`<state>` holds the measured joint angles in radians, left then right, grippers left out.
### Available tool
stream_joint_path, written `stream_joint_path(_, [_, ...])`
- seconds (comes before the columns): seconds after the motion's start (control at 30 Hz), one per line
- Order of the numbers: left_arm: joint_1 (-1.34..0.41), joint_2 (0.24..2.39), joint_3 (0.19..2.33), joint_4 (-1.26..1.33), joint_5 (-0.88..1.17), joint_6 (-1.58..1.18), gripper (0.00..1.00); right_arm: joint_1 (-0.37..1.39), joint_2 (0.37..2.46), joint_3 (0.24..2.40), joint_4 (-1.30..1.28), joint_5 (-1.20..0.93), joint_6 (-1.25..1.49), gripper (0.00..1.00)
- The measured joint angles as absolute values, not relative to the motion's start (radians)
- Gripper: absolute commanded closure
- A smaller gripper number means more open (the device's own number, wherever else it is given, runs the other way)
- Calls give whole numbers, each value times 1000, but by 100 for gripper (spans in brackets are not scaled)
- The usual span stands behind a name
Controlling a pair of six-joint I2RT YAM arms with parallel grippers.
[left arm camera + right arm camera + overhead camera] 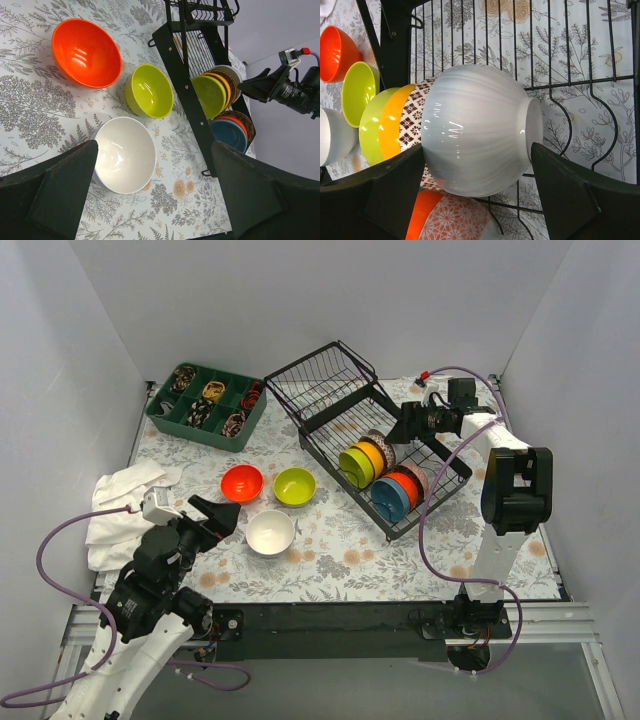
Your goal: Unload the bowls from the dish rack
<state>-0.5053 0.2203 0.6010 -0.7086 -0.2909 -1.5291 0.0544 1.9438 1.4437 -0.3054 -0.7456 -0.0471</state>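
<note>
The black wire dish rack (330, 390) stands at the back right. It holds a row of lime, yellow, brown-patterned and white bowls and a second row of blue, orange and pink-patterned bowls (398, 490). My right gripper (393, 430) is open and straddles the white ribbed bowl (475, 125), which stands on edge in the rack (570, 80). An orange bowl (242, 483), a lime bowl (294, 486) and a white bowl (270, 532) sit on the table. My left gripper (222, 516) is open and empty beside the white bowl (125, 152).
A green compartment tray (160, 418) with small items stands at the back left. A white cloth (120, 505) lies at the left edge. Grey walls enclose the floral table on three sides.
</note>
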Motion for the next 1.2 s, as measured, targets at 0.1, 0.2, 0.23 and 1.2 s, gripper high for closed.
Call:
stream_joint_path(0.1, [-505, 223, 601, -706, -286, -1525, 2, 51, 1950, 1444, -296, -772, -62, 21])
stream_joint_path(0.2, [-505, 227, 601, -702, -282, -1524, 2, 46, 1952, 1444, -283, -790, -75, 34])
stream_joint_path(0.23, [-505, 228, 600, -702, -281, -1523, 2, 46, 1952, 1444, -283, -790, -78, 38])
stream_joint_path(1.2, [-505, 228, 596, -694, -270, -1514, 2, 84, 1779, 1443, -350, -526, -72, 98])
